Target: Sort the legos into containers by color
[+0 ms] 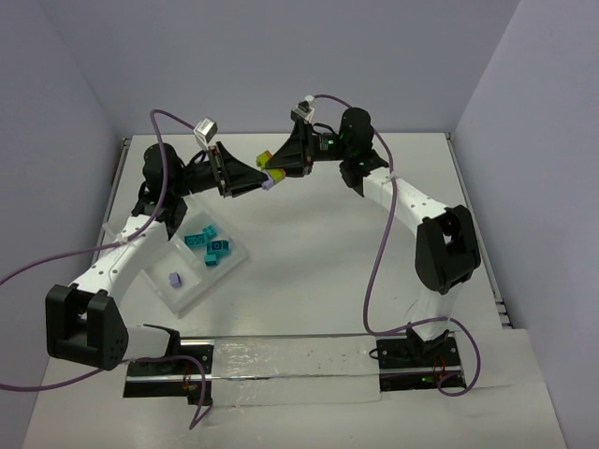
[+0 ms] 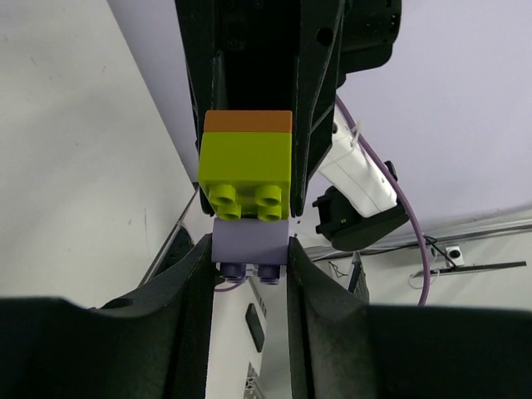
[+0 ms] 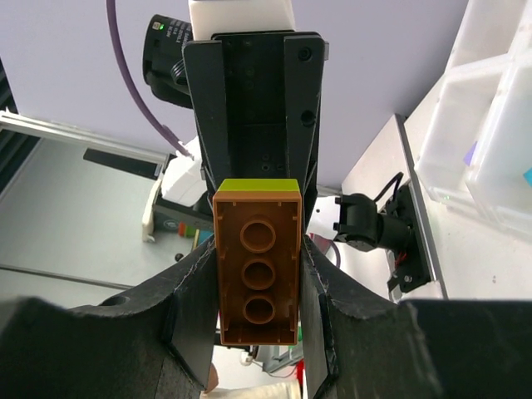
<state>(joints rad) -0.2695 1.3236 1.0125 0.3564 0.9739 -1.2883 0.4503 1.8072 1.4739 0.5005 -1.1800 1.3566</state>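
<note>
Both grippers meet in mid-air above the table's far middle. My left gripper point(image 1: 263, 181) point(image 2: 248, 251) is shut on a purple brick point(image 2: 249, 241) point(image 1: 270, 184). My right gripper point(image 1: 275, 168) point(image 3: 259, 278) is shut on an orange brick point(image 3: 258, 274) point(image 2: 248, 121) with a lime green brick point(image 2: 246, 162) point(image 3: 258, 185) clipped to it. The lime brick's studs show at the purple brick's face, right against it. The clear tray point(image 1: 221, 273) lies at the left. It holds several teal bricks point(image 1: 208, 245) in one compartment and one purple brick point(image 1: 173, 279) in another.
The tray also shows at the upper right of the right wrist view point(image 3: 499, 125). Both arm bases and a clear strip point(image 1: 290, 360) sit at the near edge. Grey walls close in the table on three sides.
</note>
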